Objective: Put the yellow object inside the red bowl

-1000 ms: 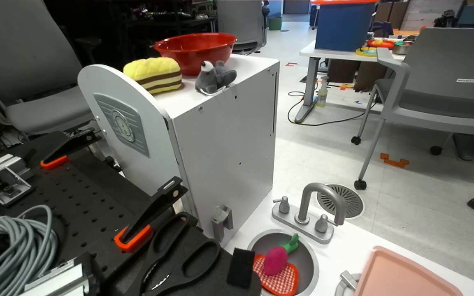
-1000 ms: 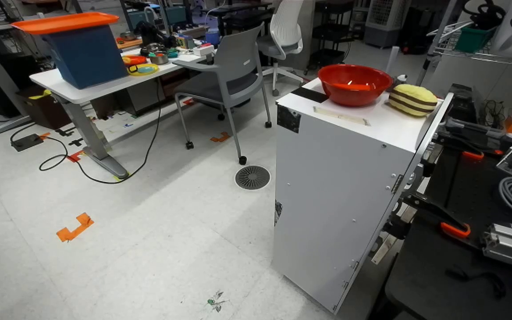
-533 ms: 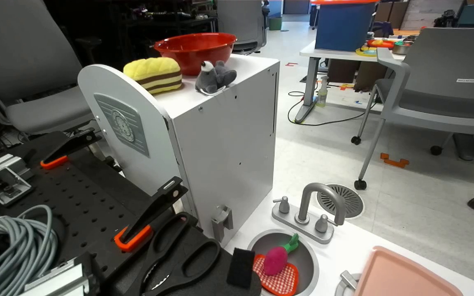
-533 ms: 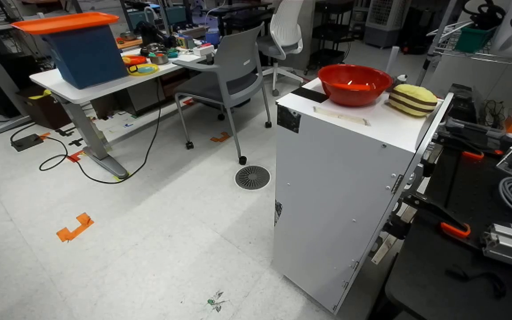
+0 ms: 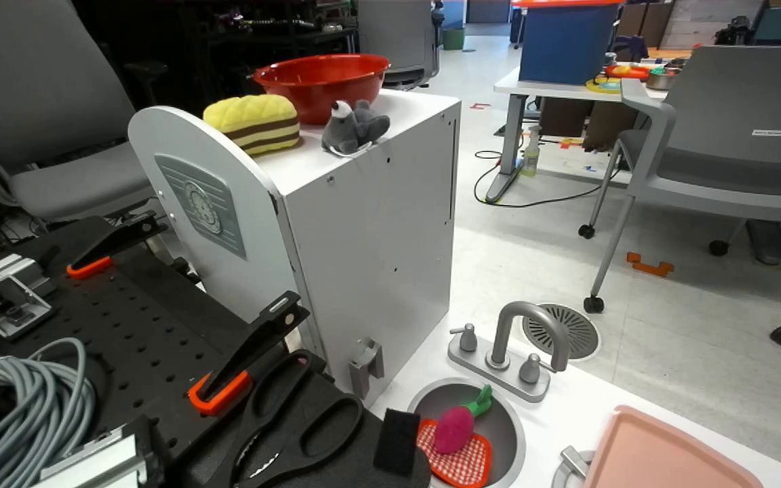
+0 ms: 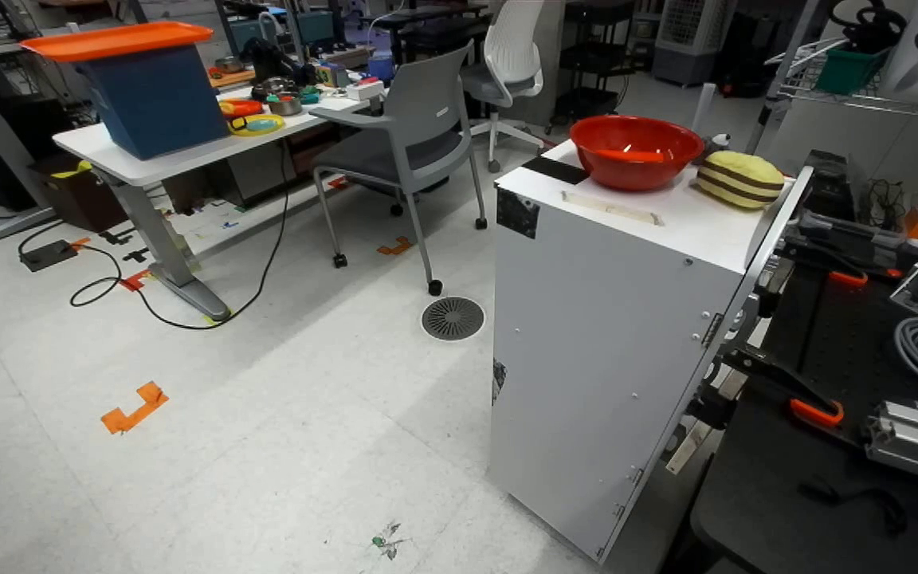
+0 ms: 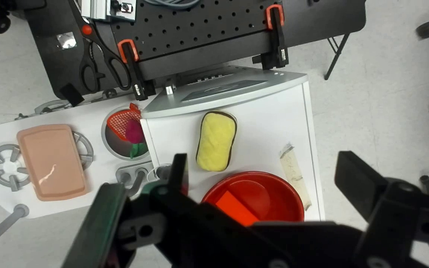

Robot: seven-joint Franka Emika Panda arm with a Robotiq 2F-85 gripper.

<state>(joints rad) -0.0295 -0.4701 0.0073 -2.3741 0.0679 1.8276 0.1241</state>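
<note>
In the wrist view the yellow striped plush (image 7: 216, 141) lies well below the fingers (image 7: 359, 182) and ahead of them, just beside the red bowl (image 7: 277, 195). Spread wide and holding nothing, the fingers point steeply down, high above both things.

Yellow obj (image 5: 251, 122) nr red bowl (image 5: 326, 83)

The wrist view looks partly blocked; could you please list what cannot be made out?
In the wrist view:
Red bowl: lower part hidden by the gripper.
Orange patch inside it: partly behind the gripper; identity unclear.
Grey plush toy: mostly behind the gripper.
Cable coil: cut off by the top edge.
</note>
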